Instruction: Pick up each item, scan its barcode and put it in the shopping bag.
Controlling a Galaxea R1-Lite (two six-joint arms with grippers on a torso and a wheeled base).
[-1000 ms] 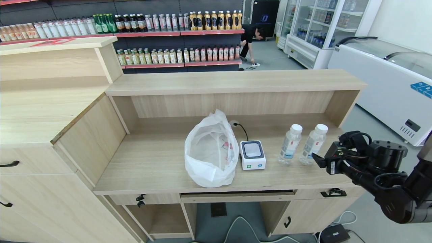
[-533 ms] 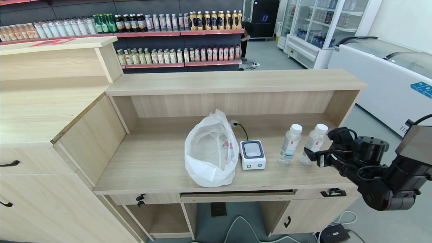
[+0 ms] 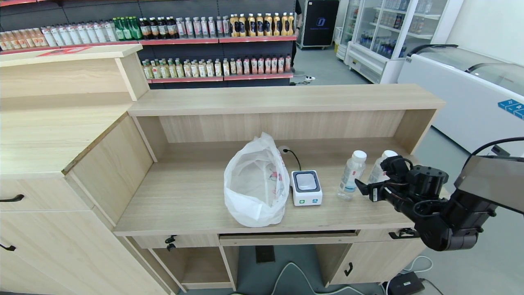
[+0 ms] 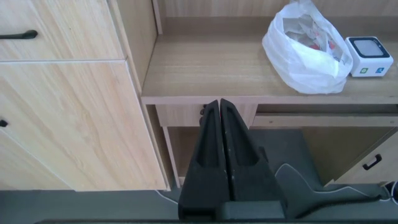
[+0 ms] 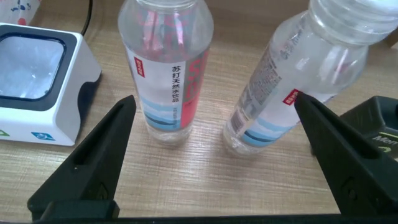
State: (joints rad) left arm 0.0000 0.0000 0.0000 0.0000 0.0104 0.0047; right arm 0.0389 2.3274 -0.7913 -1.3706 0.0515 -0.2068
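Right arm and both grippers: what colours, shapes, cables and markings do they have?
The right arm is black, with rounded joint housings, looped black cables and a small white marking near the wrist. The right gripper and left gripper are matte black, each with two long tapering fingers.

Right bottle [image 3: 376, 173] partly behind right tool [image 5: 212, 99]

Spread fingers [image 5: 87, 174] frame the first bottle [image 5: 166, 74] and the second bottle [image 5: 292, 81].
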